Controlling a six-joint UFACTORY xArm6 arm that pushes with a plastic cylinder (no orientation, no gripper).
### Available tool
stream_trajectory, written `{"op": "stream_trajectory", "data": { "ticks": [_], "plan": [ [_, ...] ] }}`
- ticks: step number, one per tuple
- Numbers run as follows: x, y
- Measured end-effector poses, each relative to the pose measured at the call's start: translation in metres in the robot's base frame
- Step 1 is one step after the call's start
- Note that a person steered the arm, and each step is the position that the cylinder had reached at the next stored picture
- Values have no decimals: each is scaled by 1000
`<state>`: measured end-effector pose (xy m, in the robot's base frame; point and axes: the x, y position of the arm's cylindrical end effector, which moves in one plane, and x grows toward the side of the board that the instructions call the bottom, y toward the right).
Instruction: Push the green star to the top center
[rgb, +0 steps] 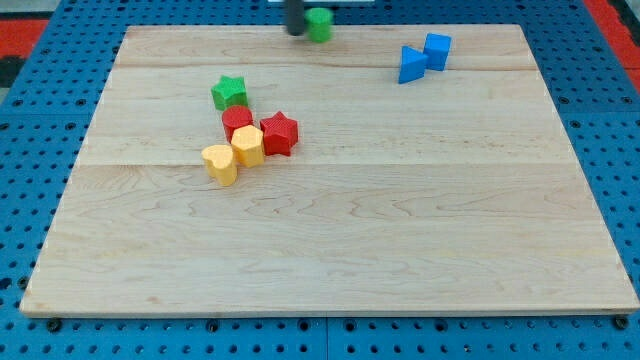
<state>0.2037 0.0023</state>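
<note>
The green star (229, 92) lies on the wooden board (400, 230) in its upper left part, just above a cluster of other blocks. My rod comes in from the view's top edge, and my tip (296, 32) rests at the top center of the board, right beside the left side of a round green block (319, 23). The tip is well up and to the right of the green star, apart from it.
Below the star are a red round block (237, 121), a red star (279, 133), a yellow hexagon-like block (248, 145) and a yellow heart (219, 164), packed together. Two blue blocks (411, 64) (437, 49) sit at the upper right. Blue pegboard surrounds the board.
</note>
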Motion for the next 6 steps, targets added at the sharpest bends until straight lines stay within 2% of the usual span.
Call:
{"op": "stream_trajectory", "data": {
  "ticks": [1,3,4,6],
  "plan": [
    [77,-17],
    [-7,113],
    [-12,117],
    [1,53]
  ]
}}
